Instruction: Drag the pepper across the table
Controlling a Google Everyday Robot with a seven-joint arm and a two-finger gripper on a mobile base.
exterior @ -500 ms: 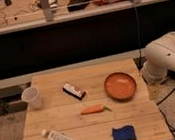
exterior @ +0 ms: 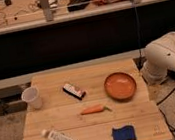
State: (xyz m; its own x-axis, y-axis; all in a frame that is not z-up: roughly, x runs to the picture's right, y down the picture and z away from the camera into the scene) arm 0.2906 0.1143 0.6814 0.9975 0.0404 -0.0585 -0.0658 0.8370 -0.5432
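Bamboo table [exterior: 54,122]: pepper [exterior: 93,109] lies untouched just front of centre, bowl [exterior: 120,86] behind it, white arm [exterior: 168,60] past the right edge, gripper out of view, but open; I judge approach pending, next lowering it beside the pepper.

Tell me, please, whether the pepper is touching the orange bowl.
Apart. The camera view shows bare table between the pepper and the bowl. The gripper is out of view; only the arm shows at right.
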